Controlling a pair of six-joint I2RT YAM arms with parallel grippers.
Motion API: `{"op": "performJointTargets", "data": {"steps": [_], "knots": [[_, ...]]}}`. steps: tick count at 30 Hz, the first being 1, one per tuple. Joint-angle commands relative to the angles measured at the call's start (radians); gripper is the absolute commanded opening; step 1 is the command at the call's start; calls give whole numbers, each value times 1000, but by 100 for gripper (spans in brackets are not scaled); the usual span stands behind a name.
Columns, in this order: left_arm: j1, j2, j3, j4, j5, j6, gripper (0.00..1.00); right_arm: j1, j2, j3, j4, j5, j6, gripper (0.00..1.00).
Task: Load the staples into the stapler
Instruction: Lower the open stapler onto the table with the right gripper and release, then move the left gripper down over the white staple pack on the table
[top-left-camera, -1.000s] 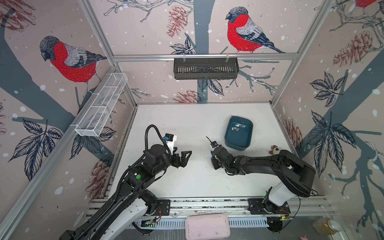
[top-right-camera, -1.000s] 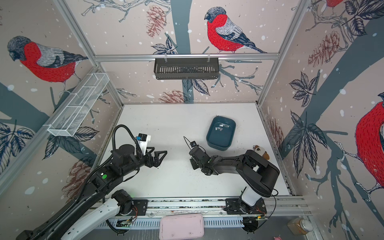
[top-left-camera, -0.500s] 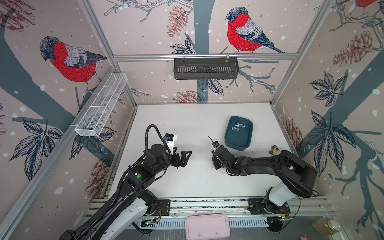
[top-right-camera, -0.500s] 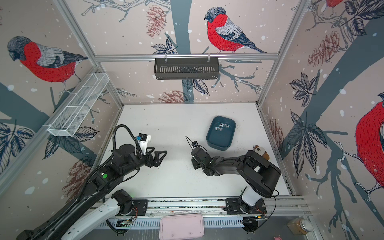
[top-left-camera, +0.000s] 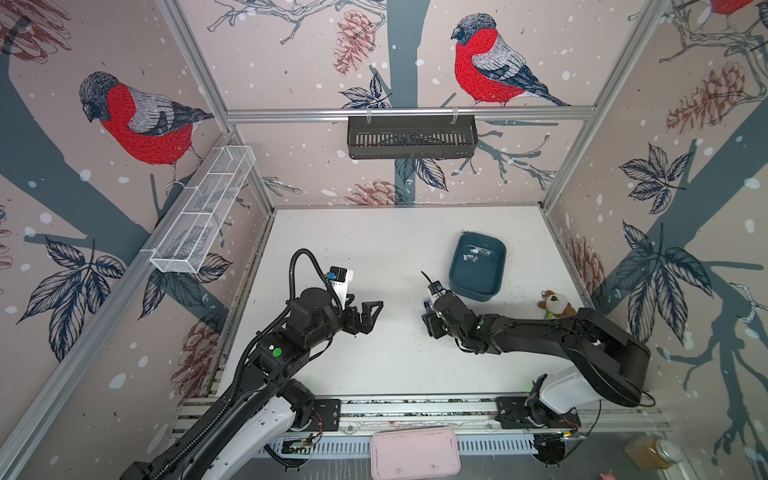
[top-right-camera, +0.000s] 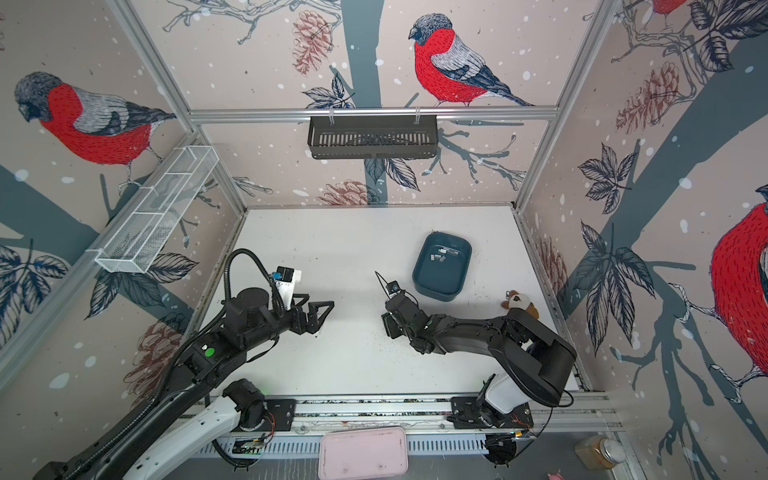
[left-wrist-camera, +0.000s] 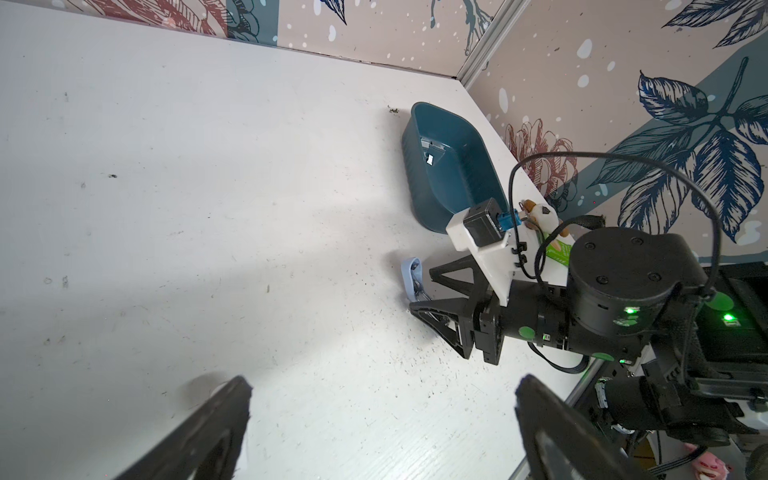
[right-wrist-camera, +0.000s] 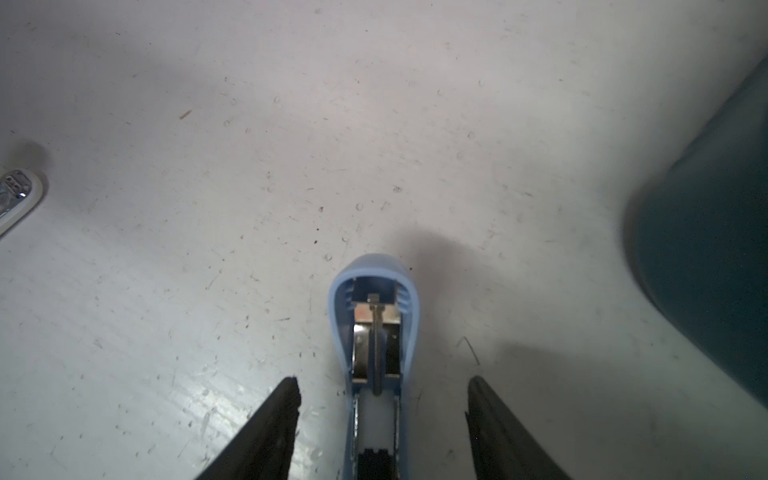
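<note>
A light-blue stapler (right-wrist-camera: 376, 316) lies opened on the white table, its metal channel and spring showing. My right gripper (right-wrist-camera: 382, 380) straddles it, open, with both fingers clear of its sides. The left wrist view shows the same stapler (left-wrist-camera: 411, 276) at that gripper (left-wrist-camera: 420, 291); in both top views the gripper (top-left-camera: 427, 316) (top-right-camera: 388, 322) mostly hides it. The staples (top-left-camera: 473, 255) (top-right-camera: 440, 255) (left-wrist-camera: 430, 157), short silvery strips, lie inside a dark teal bin (top-left-camera: 478, 289) (top-right-camera: 436, 289) just behind it. My left gripper (top-left-camera: 365, 311) (left-wrist-camera: 384, 382) hangs open and empty to the left.
The rounded tip of a white object with a metal plate (right-wrist-camera: 16, 195) lies left of the stapler. A small plush toy (top-left-camera: 555, 303) sits by the right wall. A black basket (top-left-camera: 411, 137) and a white wire basket (top-left-camera: 203, 208) hang on the walls. A pink box (top-left-camera: 415, 453) is at the front.
My right gripper's fingers have spread apart, letting go of the blue stapler. The left arm has not moved.
</note>
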Motion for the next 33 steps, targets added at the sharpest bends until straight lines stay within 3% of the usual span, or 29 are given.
{"op": "performJointTargets", "data": {"steps": [1,17,25,29,33], "knots": [[5,-2,-1,37,21,11,99,4,-33,-6,-11,17,22,69],[8,23,4,22,1,6,98,30,-397,-93,-49,8,60,73],[7,63,17,-34,-121,-50,98,59,-511,-162,82,-86,80,74],[8,79,-26,-49,-184,-146,98,69,-504,-171,118,-141,64,81],[8,67,-99,-33,-253,-247,99,75,-496,-213,227,-202,48,95]]}}
